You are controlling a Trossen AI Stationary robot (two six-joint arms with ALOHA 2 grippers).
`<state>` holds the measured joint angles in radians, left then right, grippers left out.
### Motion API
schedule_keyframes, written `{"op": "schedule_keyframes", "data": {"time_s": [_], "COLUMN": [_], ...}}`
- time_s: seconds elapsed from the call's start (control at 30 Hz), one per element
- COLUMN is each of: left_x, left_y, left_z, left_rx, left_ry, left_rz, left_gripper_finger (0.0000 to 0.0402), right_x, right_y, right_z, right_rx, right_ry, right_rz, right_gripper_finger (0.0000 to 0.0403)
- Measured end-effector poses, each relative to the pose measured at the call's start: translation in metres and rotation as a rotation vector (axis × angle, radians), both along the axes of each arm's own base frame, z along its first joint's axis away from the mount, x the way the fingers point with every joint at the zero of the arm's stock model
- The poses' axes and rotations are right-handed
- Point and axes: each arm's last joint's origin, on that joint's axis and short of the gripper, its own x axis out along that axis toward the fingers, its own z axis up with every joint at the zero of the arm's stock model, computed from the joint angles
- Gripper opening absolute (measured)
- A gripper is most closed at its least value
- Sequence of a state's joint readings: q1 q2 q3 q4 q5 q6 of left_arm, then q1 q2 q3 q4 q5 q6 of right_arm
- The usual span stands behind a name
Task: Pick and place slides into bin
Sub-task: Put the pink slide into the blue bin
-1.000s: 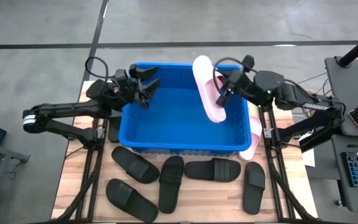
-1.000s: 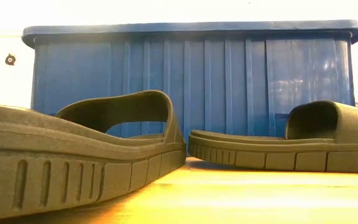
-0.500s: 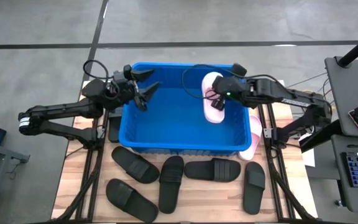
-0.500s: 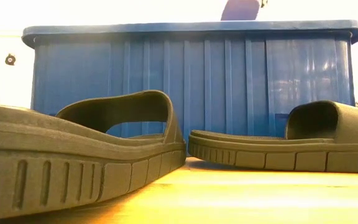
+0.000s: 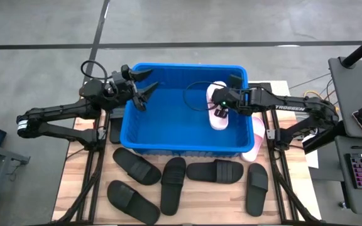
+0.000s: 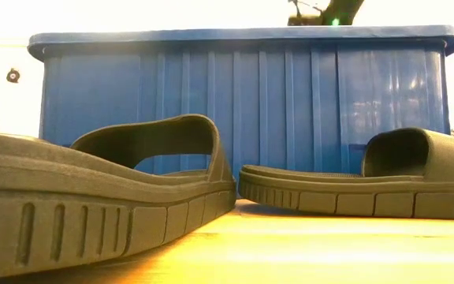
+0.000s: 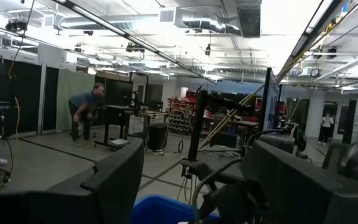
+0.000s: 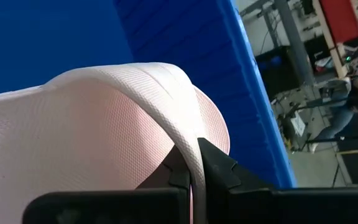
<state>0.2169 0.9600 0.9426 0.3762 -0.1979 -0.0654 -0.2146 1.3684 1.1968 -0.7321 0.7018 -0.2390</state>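
Your right tool has lowered the pink slide into the bin, fingers clamped on it. Left tool hovers spread over the bin's rim.

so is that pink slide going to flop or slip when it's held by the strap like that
Probably not much. The right gripper is shut on the pink slide at its strap over the bin, and the sole looks unbent, so fairly stiff. Its textured surface should resist slipping. Held at one point, it may swing.
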Motion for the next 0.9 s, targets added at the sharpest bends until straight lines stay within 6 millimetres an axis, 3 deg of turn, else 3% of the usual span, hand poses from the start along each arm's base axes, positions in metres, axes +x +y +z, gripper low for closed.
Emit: {"op": "schedule_keyframes", "data": {"time_s": [0.43, 0.67, 0.9], "left_x": [0.0, 0.001, 0.002], "left_y": [0.0, 0.0, 0.001], "left_z": [0.0, 0.0, -0.001], "left_rx": [-0.005, -0.005, -0.006], "left_ry": [-0.003, -0.001, 0.003], "left_rz": [-0.002, -0.002, -0.001], "left_gripper_finger": [0.0283, 0.0283, 0.0283], "right_x": [-0.019, -0.025, -0.034], "right_y": [-0.054, -0.064, -0.066], "right_z": [-0.056, -0.075, -0.092], "right_rx": [-0.042, -0.048, -0.038], "right_ry": [0.079, 0.063, 0.152], "right_rz": [-0.009, 0.028, 0.055], "right_gripper_finger": [0.0009, 0.0009, 0.0009]}}
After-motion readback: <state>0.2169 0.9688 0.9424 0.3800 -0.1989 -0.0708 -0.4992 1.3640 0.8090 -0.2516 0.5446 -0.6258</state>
